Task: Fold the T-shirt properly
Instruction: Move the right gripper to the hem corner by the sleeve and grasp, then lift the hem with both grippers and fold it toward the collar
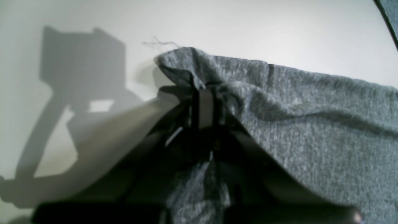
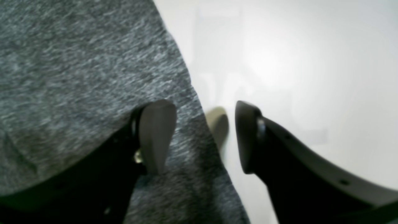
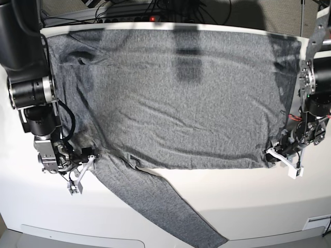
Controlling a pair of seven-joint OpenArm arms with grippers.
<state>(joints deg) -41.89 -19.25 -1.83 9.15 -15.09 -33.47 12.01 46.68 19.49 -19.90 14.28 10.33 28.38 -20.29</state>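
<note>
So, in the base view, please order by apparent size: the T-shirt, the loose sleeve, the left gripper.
1. T-shirt, covering most of the table.
2. Its loose sleeve, lying diagonally toward the front.
3. Left gripper, small at the shirt's corner, clearly the smallest.

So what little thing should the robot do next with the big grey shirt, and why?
Probably shut the right claw on the T-shirt. Its jaws stand open astride the cloth's edge, one finger over the fabric, the other over bare table. The left claw is already shut on a bunched corner, so both arms could then lift together.
</note>
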